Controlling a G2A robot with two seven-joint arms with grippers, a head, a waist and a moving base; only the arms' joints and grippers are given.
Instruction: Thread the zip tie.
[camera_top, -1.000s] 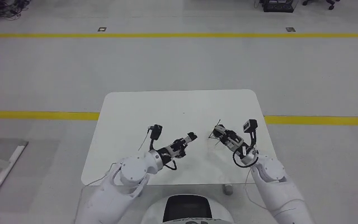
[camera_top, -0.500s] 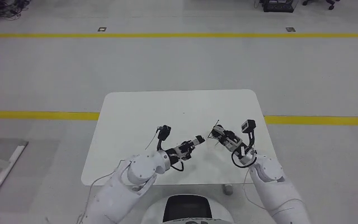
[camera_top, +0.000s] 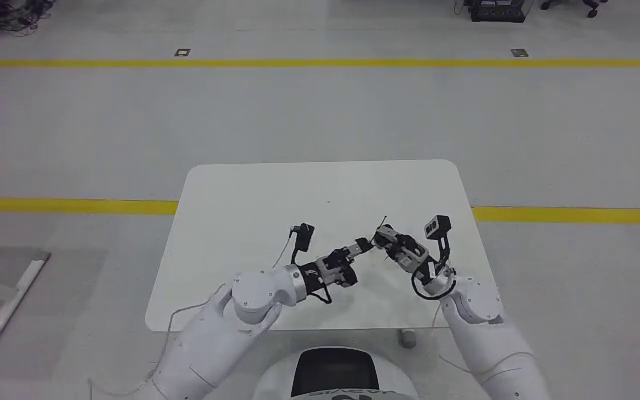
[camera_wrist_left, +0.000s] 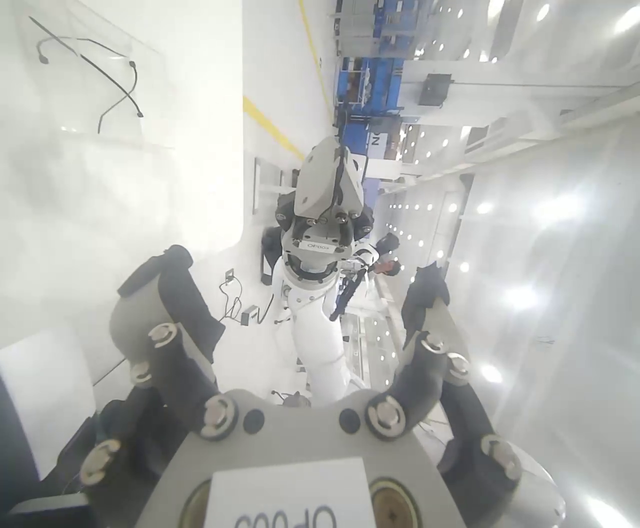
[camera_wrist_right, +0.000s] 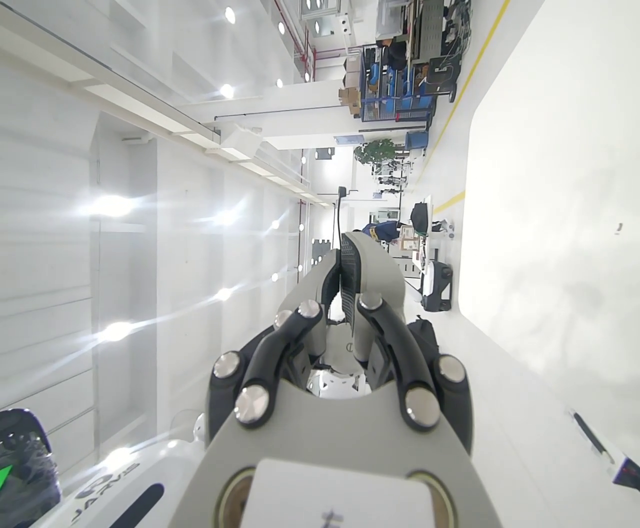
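1. Right gripper (camera_wrist_right: 342, 242) is above the near-right part of the table (camera_top: 250, 200), fingers pinched shut on the zip tie (camera_wrist_right: 340, 212).
2. The tie's thin black end sticks out past the fingertips, off the table.
3. Left gripper (camera_wrist_left: 300, 272) is just left of it and faces it, fingers spread wide with nothing held.

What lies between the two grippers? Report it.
Nothing. In the top view the left gripper and right gripper nearly meet above the table; the zip tie is clamped in the right one.
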